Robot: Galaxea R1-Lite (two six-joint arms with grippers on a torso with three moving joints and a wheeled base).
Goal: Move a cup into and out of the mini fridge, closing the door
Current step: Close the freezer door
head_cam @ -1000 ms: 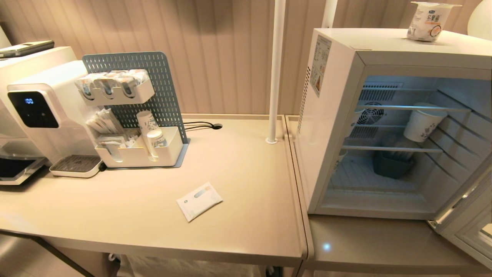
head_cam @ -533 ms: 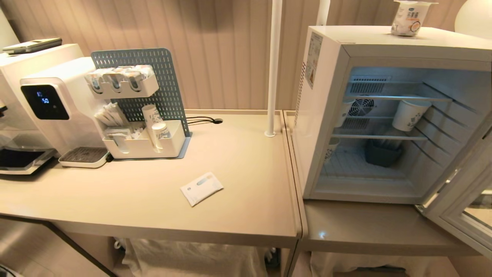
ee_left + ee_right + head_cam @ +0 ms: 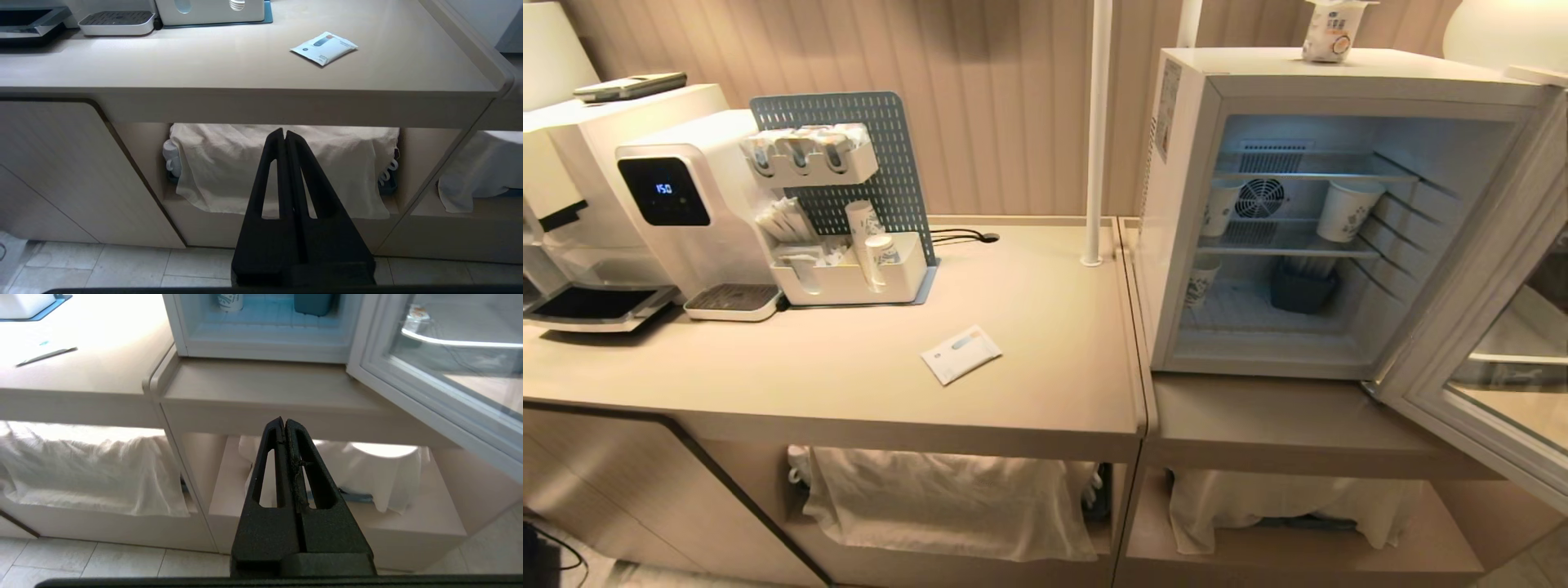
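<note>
The cup, small and white with printed sides, stands on top of the mini fridge at the back right. The fridge is lit inside, and its door is swung wide open to the right. Neither arm shows in the head view. My left gripper is shut and empty, low in front of the cloth-covered shelf under the counter. My right gripper is shut and empty too, below the ledge that carries the fridge, with the open door to its right.
Three paper cups and a dark bin sit inside the fridge. On the counter are a water dispenser, a pegboard organiser, a white packet and a white pole. Cloths cover the lower shelves.
The whole head view has shifted: the camera has drawn back, so the counter and fridge look smaller and the lower shelves have come into view. No object has moved.
</note>
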